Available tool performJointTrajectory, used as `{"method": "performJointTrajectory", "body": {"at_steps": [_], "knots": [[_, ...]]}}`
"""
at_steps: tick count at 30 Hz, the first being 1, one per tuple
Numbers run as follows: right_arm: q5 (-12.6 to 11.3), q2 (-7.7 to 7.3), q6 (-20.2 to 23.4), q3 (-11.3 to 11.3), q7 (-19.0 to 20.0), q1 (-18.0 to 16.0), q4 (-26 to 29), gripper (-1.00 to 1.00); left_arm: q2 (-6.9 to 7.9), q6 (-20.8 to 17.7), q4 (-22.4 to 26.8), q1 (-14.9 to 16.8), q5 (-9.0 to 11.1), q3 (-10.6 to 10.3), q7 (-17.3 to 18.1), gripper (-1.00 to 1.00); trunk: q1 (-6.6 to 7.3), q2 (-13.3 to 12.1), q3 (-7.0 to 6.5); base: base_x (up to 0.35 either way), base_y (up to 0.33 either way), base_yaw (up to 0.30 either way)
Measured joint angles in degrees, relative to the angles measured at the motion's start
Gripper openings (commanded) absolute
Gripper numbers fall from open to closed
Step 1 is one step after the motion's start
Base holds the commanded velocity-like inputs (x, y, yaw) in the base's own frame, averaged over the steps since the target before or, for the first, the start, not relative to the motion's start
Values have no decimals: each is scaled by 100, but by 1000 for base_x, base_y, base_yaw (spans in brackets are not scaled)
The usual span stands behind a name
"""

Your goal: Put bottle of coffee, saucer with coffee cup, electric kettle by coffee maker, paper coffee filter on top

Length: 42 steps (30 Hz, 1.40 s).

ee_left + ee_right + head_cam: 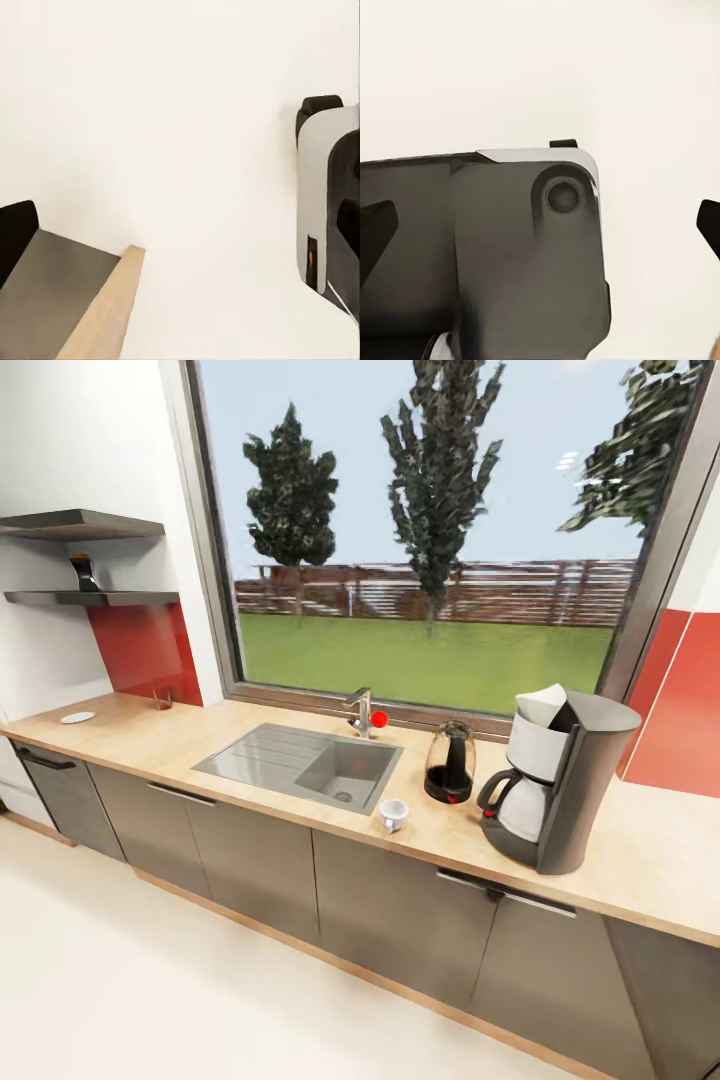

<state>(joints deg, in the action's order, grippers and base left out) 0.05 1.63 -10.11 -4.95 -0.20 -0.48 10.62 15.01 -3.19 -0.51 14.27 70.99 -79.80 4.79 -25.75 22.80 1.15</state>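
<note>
Coffee maker (pixel 560 780) stands on the counter (pixel 650 860), a paper filter (pixel 541 705) on top; kettle (pixel 450 762) and cup (pixel 393 815) sit just beside, saucer (pixel 77 717) well apart, bottle (pixel 84 572) on the shelf (pixel 95 598). Both jaws spread.

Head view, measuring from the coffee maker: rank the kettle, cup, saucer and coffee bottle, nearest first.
From the coffee maker:
1. The electric kettle, just left of it on the countertop.
2. The coffee cup, further left, near the front edge.
3. The saucer, at the countertop's far left end.
4. The bottle of coffee, up on the kitchen shelf.
</note>
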Motion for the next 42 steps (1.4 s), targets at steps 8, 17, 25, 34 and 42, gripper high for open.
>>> {"method": "performJointTrajectory", "body": {"at_steps": [8, 17, 25, 34, 42], "knots": [[-15, -10, -6, -37, 3, 0, 6, 100, -96, -4, 3, 4, -226, 12, -14, 100, 1, 0, 0, 44, 81, 1], [-19, -9, 3, -50, -7, -1, -9, 100, -235, 9, 12, 16, -211, 24, -26, 100, 2, -1, 33, 152, 253, 133], [-6, -24, -6, -16, -15, -1, -31, 100, -267, 55, 13, 24, -176, 58, -33, 100, 2, 0, 83, 200, 268, 184], [2, -133, -5, -5, -10, -1, -37, 100, -298, 65, 33, 21, -189, 76, -11, 100, 0, -1, 139, 78, 80, 211], [11, -167, -13, 3, -11, -1, -40, 100, -443, 99, 40, 17, -186, 70, -6, 100, 2, 0, 189, 152, 70, 218]]}}
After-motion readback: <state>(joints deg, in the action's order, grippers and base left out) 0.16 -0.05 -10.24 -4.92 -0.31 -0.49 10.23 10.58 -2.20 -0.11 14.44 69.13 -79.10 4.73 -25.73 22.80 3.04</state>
